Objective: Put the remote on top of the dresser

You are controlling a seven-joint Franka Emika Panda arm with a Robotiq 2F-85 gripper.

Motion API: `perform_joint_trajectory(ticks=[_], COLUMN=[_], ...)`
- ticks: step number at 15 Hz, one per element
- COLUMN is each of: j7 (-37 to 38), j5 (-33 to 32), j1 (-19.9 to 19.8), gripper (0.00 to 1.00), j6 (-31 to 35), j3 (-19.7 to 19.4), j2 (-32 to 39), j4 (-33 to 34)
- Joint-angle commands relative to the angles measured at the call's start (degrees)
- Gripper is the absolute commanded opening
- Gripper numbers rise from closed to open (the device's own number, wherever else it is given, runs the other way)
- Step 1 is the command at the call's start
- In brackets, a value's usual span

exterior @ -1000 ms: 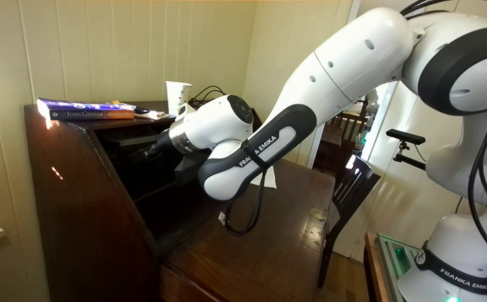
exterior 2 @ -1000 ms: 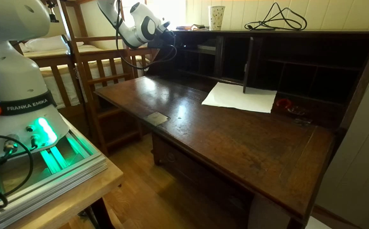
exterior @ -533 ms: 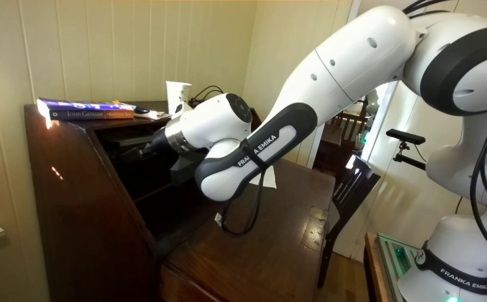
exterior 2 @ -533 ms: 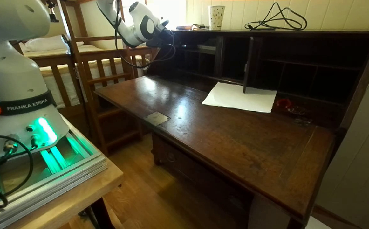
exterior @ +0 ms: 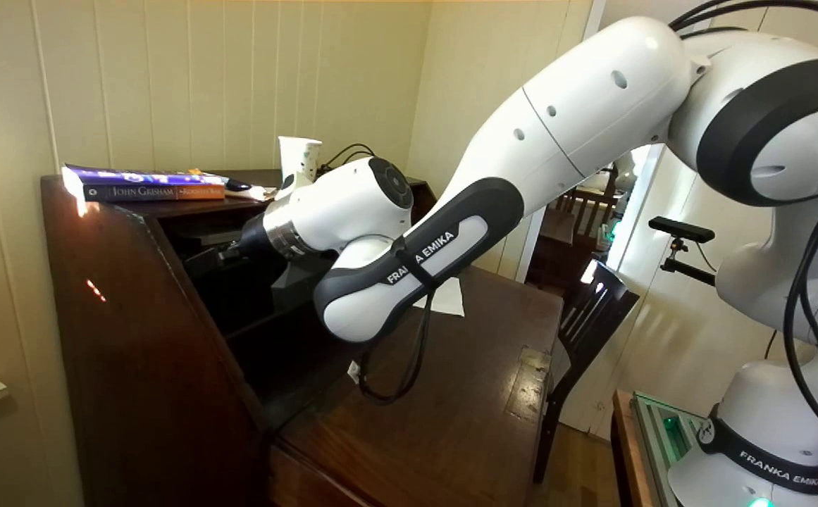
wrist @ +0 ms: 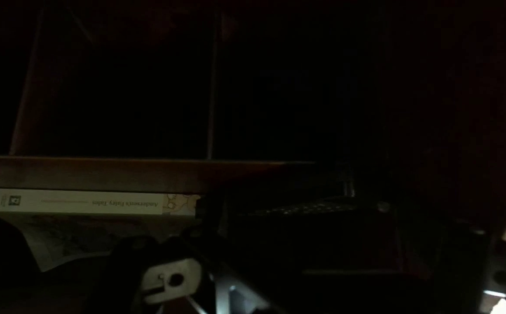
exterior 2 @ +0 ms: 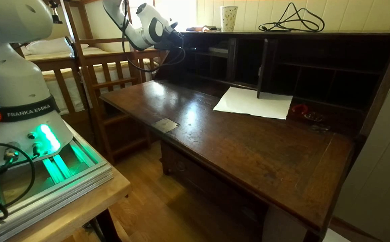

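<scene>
The dresser (exterior: pixel 134 331) is a dark reddish-brown slant-front desk with its front panel folded down, in both exterior views (exterior 2: pixel 221 141). A dark, long thing with rows of small pale buttons, which looks like the remote (wrist: pixel 307 208), lies in a dim upper compartment in the wrist view. It is hidden in the exterior views. My gripper (exterior: pixel 206 263) reaches into the upper left shelf opening, below the flat top. In the wrist view the fingers (wrist: pixel 322 218) stand wide apart, one either side of the remote. The dark hides whether they touch it.
Books (exterior: pixel 155 191) and a paper cup (exterior: pixel 299 158) stand on the dresser top, with a black cable (exterior 2: pixel 289 25). A pale book (wrist: pixel 100 202) lies beside the remote's compartment. A small inner door (exterior 2: pixel 262 69) stands open above white paper (exterior 2: pixel 255 104).
The wrist and gripper have moved left in an exterior view, along the upper shelf opening, and the forearm has shifted slightly down and left. The things on the dresser top have not moved.
</scene>
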Motion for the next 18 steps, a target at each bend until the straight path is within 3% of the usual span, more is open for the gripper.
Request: perform_joint_trajectory(ticks=[1,9,12,15,18], j7=[1.5,2.2,4.2,7.1,10.5], j5=[1.4,9.0,14.7,19.4,22.6], j1=[-0.9,1.8,7.4,14.3,20.8], gripper=[1.00,1.00,1.00,1.00,1.00], j6=[-1.7,-4.2,-7.2,-10.0,-12.8], j3=[-0.3,-6.6,-15.7,-26.2,-34.0], j2=[-4.5,-12.6,-15.6,-19.3,-22.8], j4=[4.9,12.9,11.2,5.7,-1.2])
